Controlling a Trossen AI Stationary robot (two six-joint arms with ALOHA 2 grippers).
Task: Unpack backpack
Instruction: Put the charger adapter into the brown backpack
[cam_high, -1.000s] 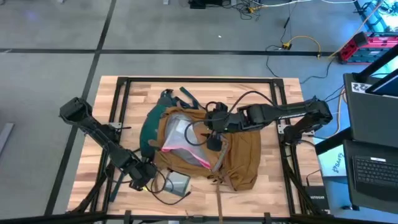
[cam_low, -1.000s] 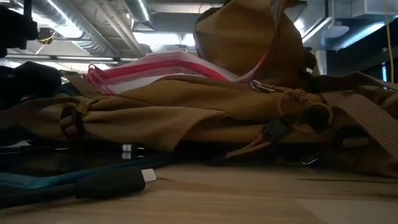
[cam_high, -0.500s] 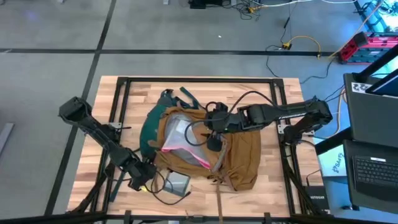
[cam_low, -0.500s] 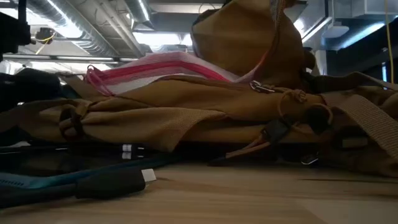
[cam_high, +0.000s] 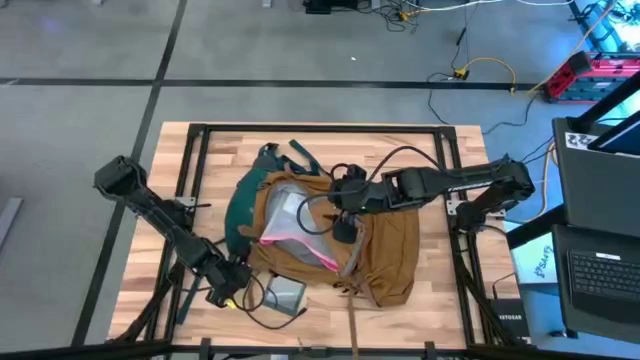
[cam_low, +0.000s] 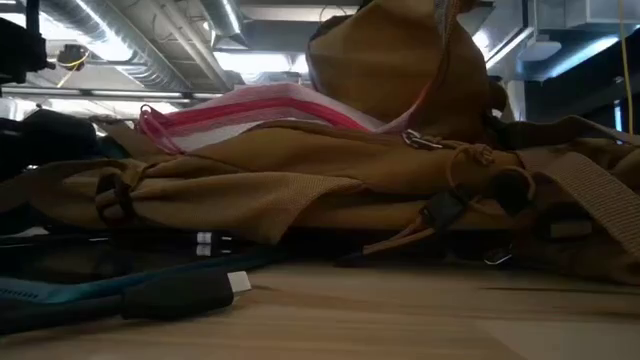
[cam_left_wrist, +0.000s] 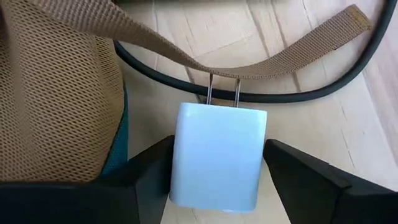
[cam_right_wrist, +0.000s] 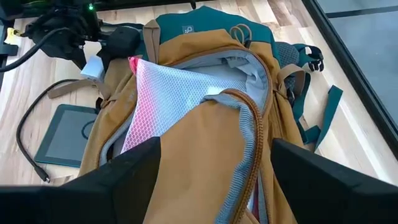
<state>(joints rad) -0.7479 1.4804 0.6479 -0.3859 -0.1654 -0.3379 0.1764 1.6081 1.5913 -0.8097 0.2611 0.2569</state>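
Presently we log the backpack (cam_high: 330, 235) lying open mid-tabletop (cam_high: 440, 290), pink-edged mesh pouch (cam_right_wrist: 168, 102) showing in its mouth. Left pincer (cam_left_wrist: 217, 180), at the near-left beside a tablet (cam_high: 286, 294), is clamped on a white charger plug (cam_left_wrist: 217, 155), which we judge wants setting down clear of the cable (cam_left_wrist: 323, 87). Right pincer (cam_right_wrist: 211, 155) hangs spread over the opening; wood-plank surface, grey workshop floor beyond.

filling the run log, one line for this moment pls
left pincer: shut on white charger | right pincer: open, over backpack | pouch inside
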